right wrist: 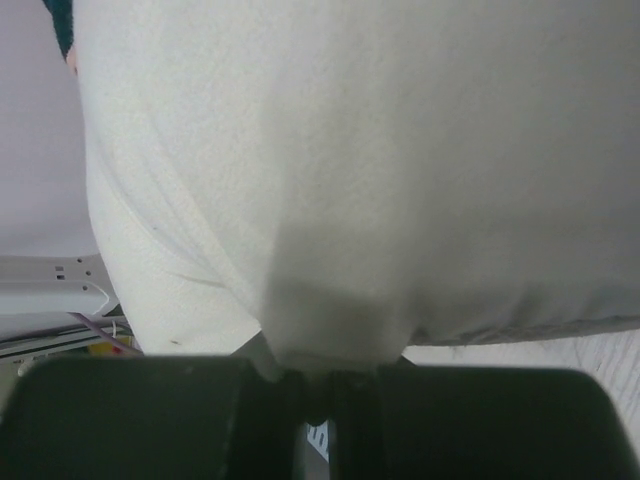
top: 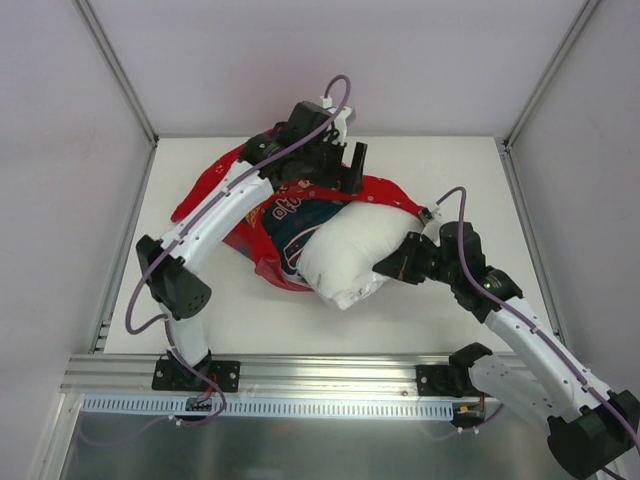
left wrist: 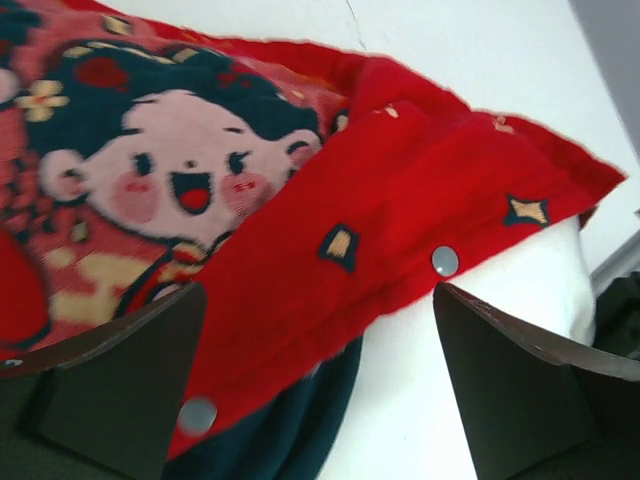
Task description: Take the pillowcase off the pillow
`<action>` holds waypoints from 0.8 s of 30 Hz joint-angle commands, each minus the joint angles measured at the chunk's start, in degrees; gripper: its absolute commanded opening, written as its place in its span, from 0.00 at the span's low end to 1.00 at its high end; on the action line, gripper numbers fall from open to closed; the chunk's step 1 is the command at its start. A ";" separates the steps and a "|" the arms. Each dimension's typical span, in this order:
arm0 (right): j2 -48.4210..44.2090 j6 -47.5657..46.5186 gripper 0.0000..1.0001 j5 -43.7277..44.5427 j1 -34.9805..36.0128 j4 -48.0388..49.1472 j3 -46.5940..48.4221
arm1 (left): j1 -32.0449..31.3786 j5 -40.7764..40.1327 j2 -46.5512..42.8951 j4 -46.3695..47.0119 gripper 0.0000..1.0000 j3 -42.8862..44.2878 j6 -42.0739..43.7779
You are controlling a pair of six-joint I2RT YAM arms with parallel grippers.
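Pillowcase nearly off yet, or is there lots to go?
About half done: the white pillow sticks out of the red pillowcase. The right fingers pinch the pillow's bare end; the left fingers hang open over the case's edge. The covered half must slide free.

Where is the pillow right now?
In the top view the pillow lies mid-table, partly out of the red pillowcase on its left, with the right end effector pinching its near-right end.
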 commanded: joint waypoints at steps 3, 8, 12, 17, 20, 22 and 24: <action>0.44 -3.55 0.01 -2.94 0.80 0.87 5.67 | -2.96 8.19 6.39 -1.36 0.99 6.59 7.35; 1.49 -4.09 0.01 -4.52 1.06 0.78 6.19 | -3.49 9.59 12.28 -1.27 0.82 8.78 6.04; 2.54 -5.84 0.01 -6.71 3.77 0.60 7.07 | -3.23 7.24 16.93 -1.36 0.33 14.31 0.79; 4.92 -12.43 0.01 -8.30 12.29 -4.30 9.18 | 0.63 7.04 22.38 -1.27 0.05 20.29 -8.98; 5.18 -14.36 0.01 -8.56 18.71 -4.32 8.83 | 3.53 5.30 24.32 -1.36 0.00 19.69 -14.69; 4.66 -15.16 0.01 -9.27 22.23 -4.32 8.04 | 5.64 2.14 23.80 -1.36 0.00 17.68 -19.52; 4.13 -16.91 0.01 -9.62 24.35 -5.54 7.78 | 7.40 -2.35 22.05 -1.27 0.00 13.55 -24.45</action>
